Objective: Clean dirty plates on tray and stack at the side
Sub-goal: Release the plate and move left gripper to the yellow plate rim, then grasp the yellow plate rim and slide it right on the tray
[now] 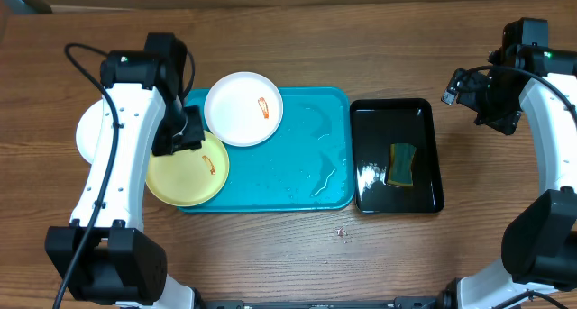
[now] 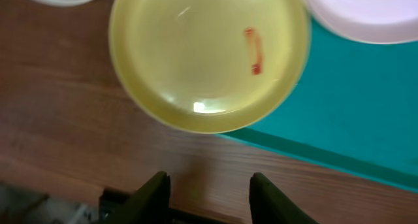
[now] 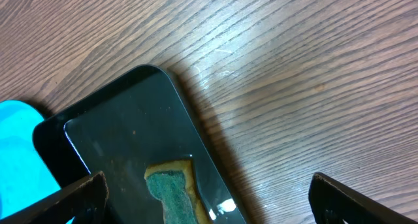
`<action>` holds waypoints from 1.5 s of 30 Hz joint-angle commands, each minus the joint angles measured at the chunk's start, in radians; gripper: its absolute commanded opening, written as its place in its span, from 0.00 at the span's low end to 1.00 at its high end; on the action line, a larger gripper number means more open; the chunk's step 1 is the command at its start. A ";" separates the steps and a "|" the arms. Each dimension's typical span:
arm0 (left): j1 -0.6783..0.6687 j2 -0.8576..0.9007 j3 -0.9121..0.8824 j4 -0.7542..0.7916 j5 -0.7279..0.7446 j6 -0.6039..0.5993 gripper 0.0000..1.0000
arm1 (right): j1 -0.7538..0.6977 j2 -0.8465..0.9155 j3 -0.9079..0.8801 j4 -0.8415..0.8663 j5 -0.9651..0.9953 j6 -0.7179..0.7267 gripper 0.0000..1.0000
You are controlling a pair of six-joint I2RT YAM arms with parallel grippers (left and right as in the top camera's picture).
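The turquoise tray (image 1: 297,156) lies mid-table. A white plate (image 1: 236,111) with an orange-red smear sits on its far left corner. The pale yellow-green plate (image 1: 180,176), also smeared, overhangs the tray's left edge; it fills the left wrist view (image 2: 196,61). Another white plate (image 1: 88,133) lies on the table at the left, mostly hidden by my left arm. My left gripper (image 2: 209,194) is open and empty, above the yellow-green plate. My right gripper (image 3: 206,194) is wide open and empty, high above the black tray's far right corner.
A glossy black tray (image 1: 424,111) right of the turquoise tray holds a green-and-yellow sponge (image 1: 402,164), also in the right wrist view (image 3: 171,191). Water lies on the turquoise tray's right half. Small crumbs (image 1: 340,231) lie on the wood in front.
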 commanded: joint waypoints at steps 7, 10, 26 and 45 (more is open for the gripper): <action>0.241 0.003 -0.194 0.095 -0.100 -0.132 0.39 | -0.001 -0.010 0.006 0.003 0.006 0.001 1.00; 0.315 0.003 -0.270 0.190 -0.055 -0.130 0.35 | -0.001 -0.010 0.006 0.003 0.006 0.001 1.00; 0.332 0.003 -0.474 0.519 0.004 -0.086 0.38 | -0.001 -0.010 0.006 0.003 0.006 0.001 1.00; 0.331 0.003 -0.557 0.597 0.162 -0.005 0.04 | -0.001 -0.010 0.006 0.003 0.006 0.001 1.00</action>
